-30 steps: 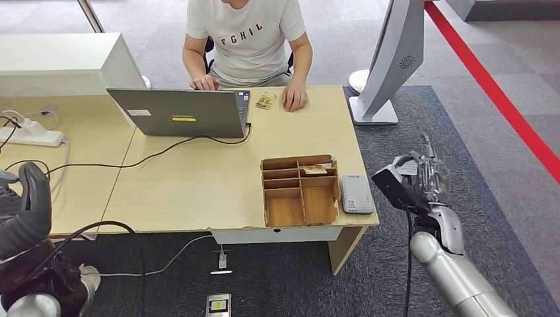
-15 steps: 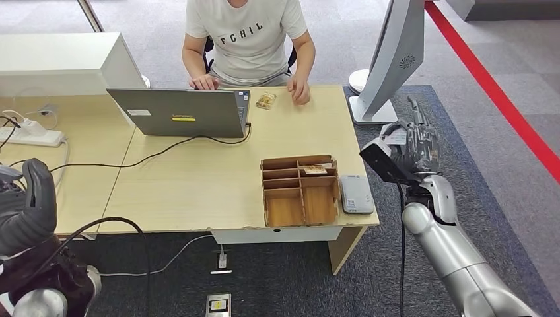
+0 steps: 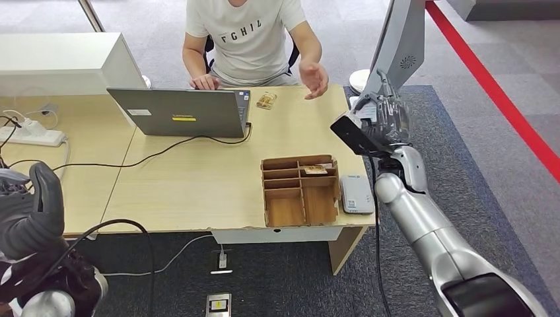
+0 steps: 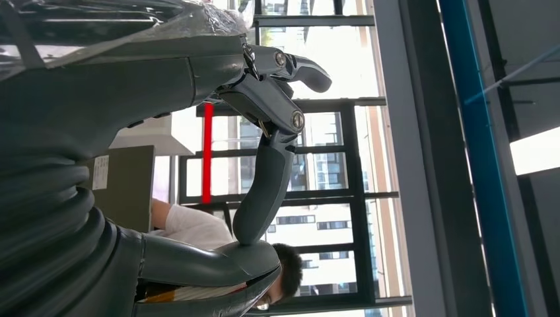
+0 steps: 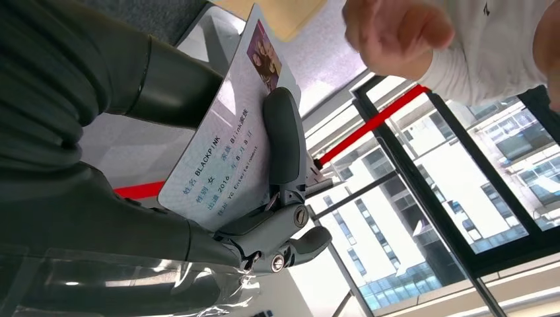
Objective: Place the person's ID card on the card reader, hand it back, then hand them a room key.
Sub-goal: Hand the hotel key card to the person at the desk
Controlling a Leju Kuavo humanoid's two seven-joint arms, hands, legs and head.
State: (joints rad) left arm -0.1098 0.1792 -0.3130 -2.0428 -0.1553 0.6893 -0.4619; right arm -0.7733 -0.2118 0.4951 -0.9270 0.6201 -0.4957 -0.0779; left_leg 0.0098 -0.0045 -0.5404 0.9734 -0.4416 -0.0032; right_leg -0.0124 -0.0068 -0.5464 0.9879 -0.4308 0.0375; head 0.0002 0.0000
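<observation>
Pinching ID card (image 5: 228, 155) in our right hand (image 3: 383, 119), "BLACKPINK" legible; our left hand (image 3: 30, 211) grips nothing; person's shirt (image 3: 244, 36) reads "FGHIL".

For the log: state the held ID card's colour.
Pale bluish-white ID card with dark print, clearest in the right wrist view.

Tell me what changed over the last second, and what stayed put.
The right hand, holding the ID card, rose from beside the table's right edge and moved forward toward the person. The person's hand lifted off the table and opened toward the card. The left hand barely shifted. The laptop, wooden organizer and card reader stayed put.
</observation>
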